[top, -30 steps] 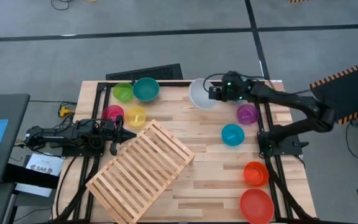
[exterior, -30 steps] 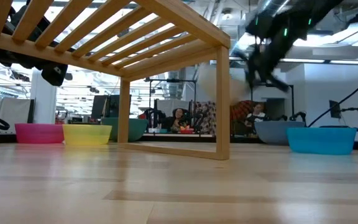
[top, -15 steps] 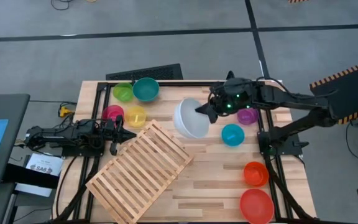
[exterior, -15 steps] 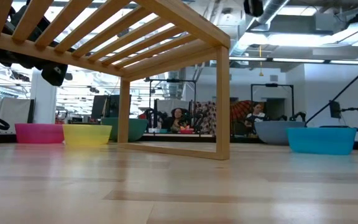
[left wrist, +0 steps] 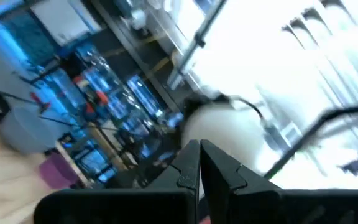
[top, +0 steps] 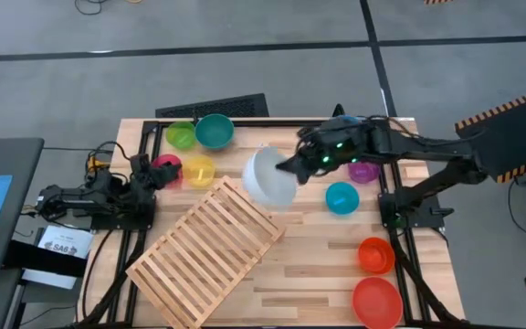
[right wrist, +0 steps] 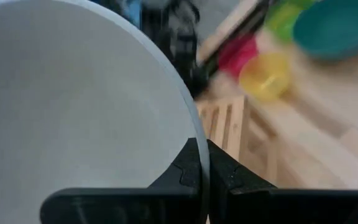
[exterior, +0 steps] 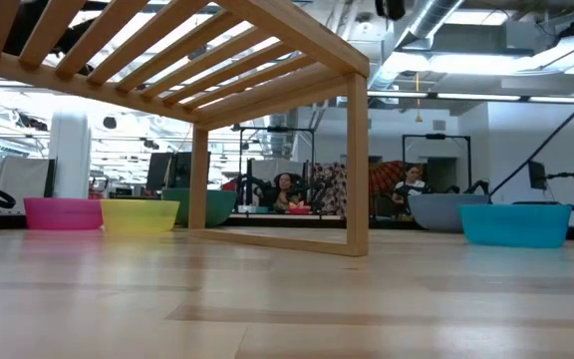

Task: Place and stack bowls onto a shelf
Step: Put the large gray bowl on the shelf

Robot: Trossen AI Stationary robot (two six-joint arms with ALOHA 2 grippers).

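No bowl is yet seen on the shelf (top: 210,248); a white bowl (top: 268,179), rim pinched by the right gripper (top: 292,167), is held at the shelf's two o'clock; left gripper (top: 144,170) pressed together.

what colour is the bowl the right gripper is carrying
White; the bowl shows best in the high view.

Both arms are dark, near black, built of rounded jointed segments. The right arm (top: 427,151) carries small green lights near its wrist. The left arm (top: 89,201) trails what seem to be black cables. Each wrist ends in jaws of two dark, angular, notched fingers (right wrist: 188,168).
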